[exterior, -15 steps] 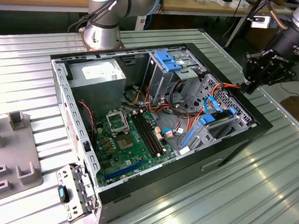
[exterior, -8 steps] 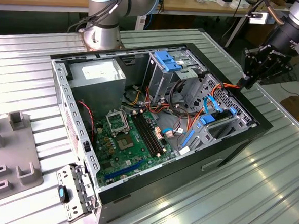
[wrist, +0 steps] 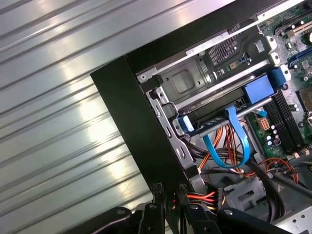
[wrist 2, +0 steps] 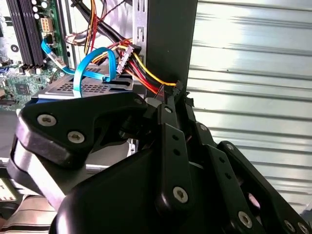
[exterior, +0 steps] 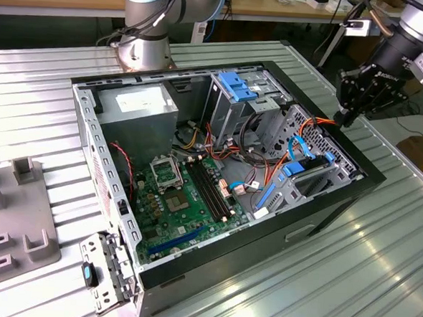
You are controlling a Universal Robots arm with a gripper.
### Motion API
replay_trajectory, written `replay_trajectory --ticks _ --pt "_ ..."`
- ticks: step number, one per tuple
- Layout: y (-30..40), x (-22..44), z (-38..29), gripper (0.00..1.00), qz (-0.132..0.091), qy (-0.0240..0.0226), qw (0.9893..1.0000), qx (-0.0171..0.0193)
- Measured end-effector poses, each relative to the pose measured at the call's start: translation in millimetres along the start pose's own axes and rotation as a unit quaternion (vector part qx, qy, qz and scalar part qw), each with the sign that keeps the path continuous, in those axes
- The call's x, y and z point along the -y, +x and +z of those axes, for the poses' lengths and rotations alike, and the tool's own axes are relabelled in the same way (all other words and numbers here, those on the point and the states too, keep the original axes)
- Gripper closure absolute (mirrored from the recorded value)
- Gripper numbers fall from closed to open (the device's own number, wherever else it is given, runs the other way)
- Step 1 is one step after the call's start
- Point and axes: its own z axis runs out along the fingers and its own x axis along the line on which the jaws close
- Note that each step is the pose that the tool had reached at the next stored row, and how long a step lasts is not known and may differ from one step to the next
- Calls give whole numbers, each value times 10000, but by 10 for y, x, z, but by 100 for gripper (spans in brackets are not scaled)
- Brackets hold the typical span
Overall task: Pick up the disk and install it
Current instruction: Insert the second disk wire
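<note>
The black metal tool (exterior: 341,117), tips slightly apart, hangs at the upper right over the open case (exterior: 353,183) on the ribbed counter (exterior: 43,98).

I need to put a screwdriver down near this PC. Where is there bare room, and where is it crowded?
Free: the ribbed metal table along the open computer case on the exterior view's right, and the strip between the case and the grey fixture on its left. Crowded: inside the case, around the cables and drive cage, and by the pincer at the case's far corner.

No text or label can be read.
</note>
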Motion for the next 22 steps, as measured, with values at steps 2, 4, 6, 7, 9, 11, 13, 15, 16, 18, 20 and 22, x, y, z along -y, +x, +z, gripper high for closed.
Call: replay_trajectory --ticks 2,4,6,7,9,11,13,15,16,18,20,22 --pt "-1 0 -1 76 0 -4 10000 -2" --pt "-2 2 0 76 14 -123 9999 -59" --pt "-6 10 0 76 15 -139 9999 -67" --pt "-7 13 1 76 16 -137 9999 -66" --pt "-9 18 0 76 17 -96 9999 -47" --pt "-12 23 0 76 41 46 10000 19" --pt "6 32 0 76 95 51 9999 20" --pt "15 36 7 76 131 53 9999 20" --pt "16 36 13 76 135 52 9999 19" --pt "16 36 21 76 137 48 9999 17" --pt "16 36 22 76 137 48 9999 17" --pt "16 36 24 76 137 48 9999 17"
